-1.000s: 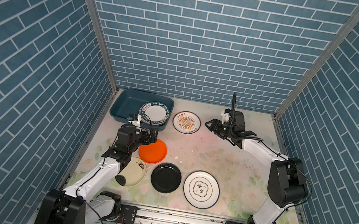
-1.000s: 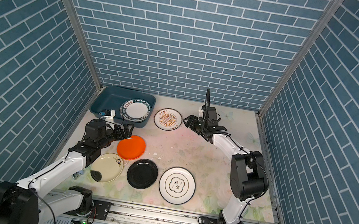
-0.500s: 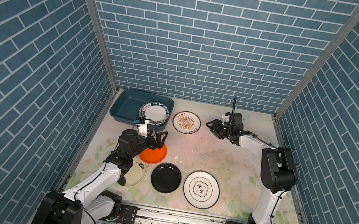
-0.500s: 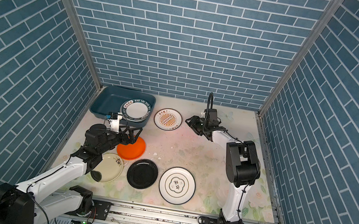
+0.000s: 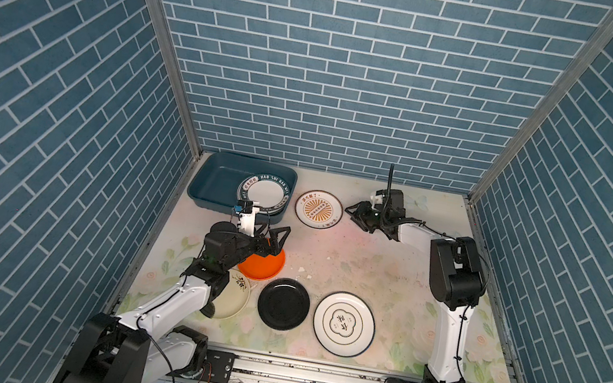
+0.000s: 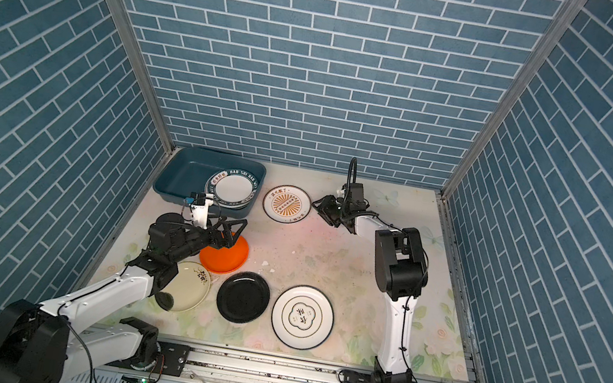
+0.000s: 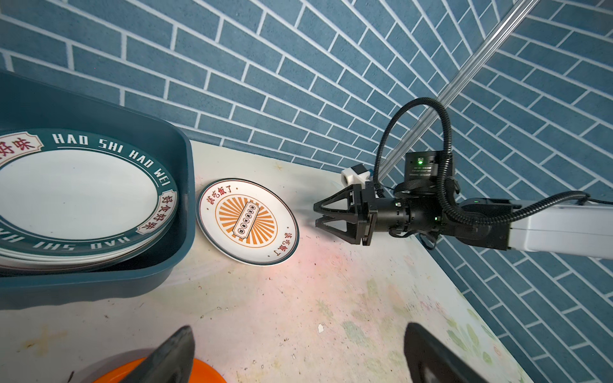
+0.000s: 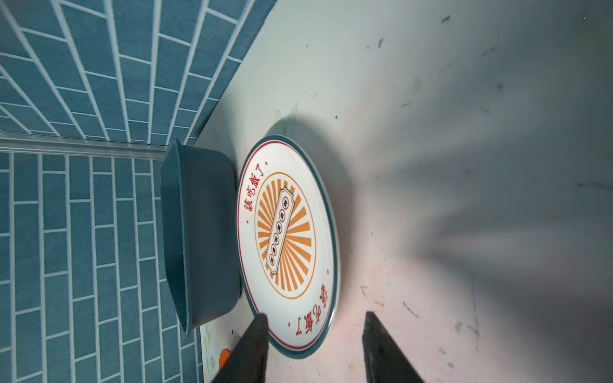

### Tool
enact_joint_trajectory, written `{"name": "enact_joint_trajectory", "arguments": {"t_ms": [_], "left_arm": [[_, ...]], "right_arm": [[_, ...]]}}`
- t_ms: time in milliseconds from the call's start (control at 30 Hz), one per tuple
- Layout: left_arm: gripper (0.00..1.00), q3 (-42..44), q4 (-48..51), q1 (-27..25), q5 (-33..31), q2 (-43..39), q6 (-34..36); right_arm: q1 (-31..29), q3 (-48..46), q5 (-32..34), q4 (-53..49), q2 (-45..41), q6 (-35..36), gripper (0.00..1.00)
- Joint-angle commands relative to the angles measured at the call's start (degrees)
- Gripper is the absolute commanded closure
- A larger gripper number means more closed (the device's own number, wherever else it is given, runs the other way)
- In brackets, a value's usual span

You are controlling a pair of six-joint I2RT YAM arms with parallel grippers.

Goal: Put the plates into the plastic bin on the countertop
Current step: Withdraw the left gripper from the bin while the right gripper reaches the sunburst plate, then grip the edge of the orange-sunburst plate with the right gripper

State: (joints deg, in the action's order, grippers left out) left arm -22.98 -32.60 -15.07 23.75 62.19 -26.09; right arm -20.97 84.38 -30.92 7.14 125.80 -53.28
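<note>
**While flat on the countertop (image 5: 367, 270), sunburst plate (image 5: 318, 209) nearest the right gripper (image 7: 315, 215)**

Lies just beside the plastic bin (image 5: 222, 182), straight ahead of half-parted, empty jaws. Round, so no long axis. Well apart from the left gripper (image 7: 298, 328), spread wide, empty, over the orange plate (image 5: 262, 267).

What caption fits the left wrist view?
Right gripper, open and empty, faces the sunburst plate beside the plastic bin.

The white round plate with dark teal rim (image 7: 76, 195), lying in the teal plastic bin (image 7: 187, 199), has "HAO SHI HAO WEI" in white on the rim and red "好食好味" on a cream label. The white plate with orange sunburst (image 7: 247, 221) shows red "該吃飯了" twice.
</note>
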Motion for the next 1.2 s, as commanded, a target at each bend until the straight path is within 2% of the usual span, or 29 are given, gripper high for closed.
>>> {"name": "enact_joint_trajectory", "arguments": {"t_ms": [0,433,500,633,1167], "left_arm": [[0.01,0.5,-2.4,-1.2,0.7,1.1,1.1],[0.01,0.1,-0.8,-2.6,-2.1,3.2,3.7],[0.01,-0.5,1.4,-2.6,-2.4,3.1,5.9],[0.01,-1.5,6.7,-2.6,-7.0,2.1,10.6],[0.00,-0.3,6.5,-2.6,-10.4,1.8,11.0]], "right_arm": [[0.2,1.3,-0.9,-0.1,2.0,-1.7,0.55],[-0.2,4.9,-2.1,-1.7,5.7,-1.6,0.63],[-0.4,6.6,-2.7,-3.0,6.9,-1.6,0.65],[-0.8,7.9,-3.6,-2.7,7.6,-1.3,0.66],[-2.1,12.6,-4.0,-7.1,10.3,1.4,0.70]]}}
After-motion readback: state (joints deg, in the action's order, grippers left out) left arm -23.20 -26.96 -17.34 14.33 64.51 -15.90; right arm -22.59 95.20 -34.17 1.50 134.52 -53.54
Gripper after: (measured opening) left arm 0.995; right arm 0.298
